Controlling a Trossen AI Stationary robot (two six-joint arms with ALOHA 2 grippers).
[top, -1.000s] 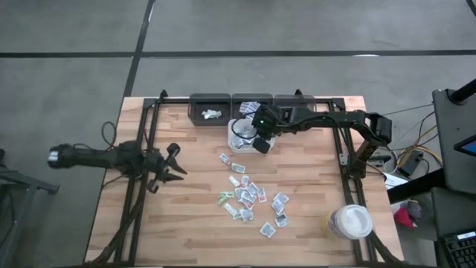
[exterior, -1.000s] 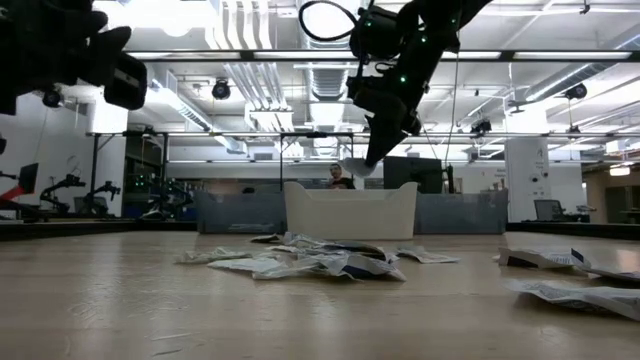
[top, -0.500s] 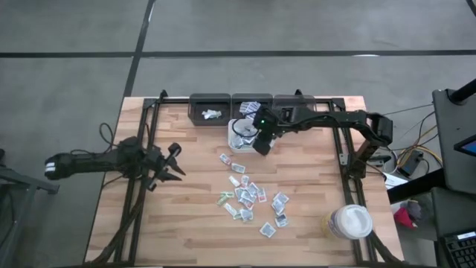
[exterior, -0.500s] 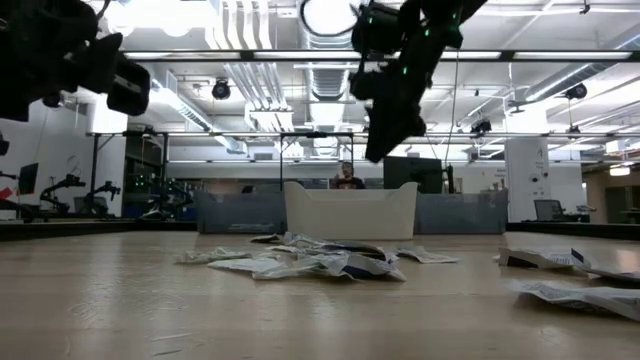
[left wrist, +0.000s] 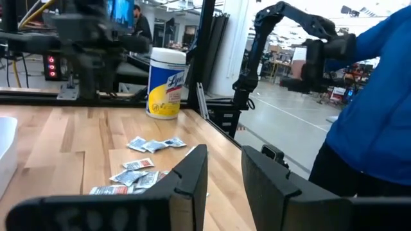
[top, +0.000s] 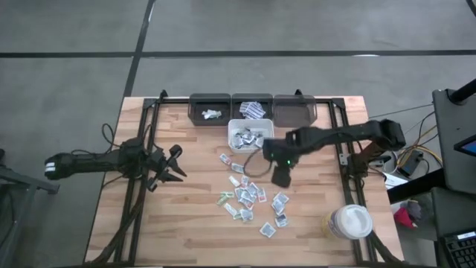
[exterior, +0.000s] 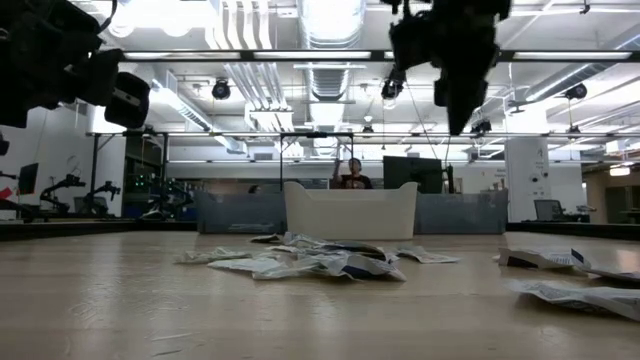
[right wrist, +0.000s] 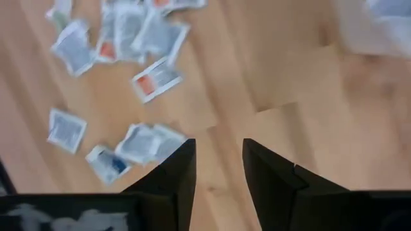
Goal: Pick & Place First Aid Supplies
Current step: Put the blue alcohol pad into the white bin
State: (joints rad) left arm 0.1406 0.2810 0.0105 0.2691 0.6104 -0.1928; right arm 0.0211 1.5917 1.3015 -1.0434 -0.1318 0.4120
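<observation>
sachets [top: 249, 197]: small flat white packets with blue-grey print, a few greenish
loose ones: scattered flat mid-table, spreading toward the near right corner
binned ones: heaped in the white bin [top: 248, 135]; more in two dark bins at the far edge

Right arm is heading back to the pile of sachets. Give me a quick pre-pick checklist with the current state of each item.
1. Right gripper empty: ok, nothing shows between its fingers in the right wrist view.
2. Right fingers apart for a pick: ok, a clear gap shows.
3. Right gripper placed over the sachets: not yet, it is still moving above bare wood beside the pile.
4. One sachet singled out: cannot tell; several lie close or overlapping.
5. Left gripper clear of the pile: ok, parked off to the left side, fingers apart, empty.
6. White bin free to receive: ok, sachets lie in it, nothing blocks it.
</observation>
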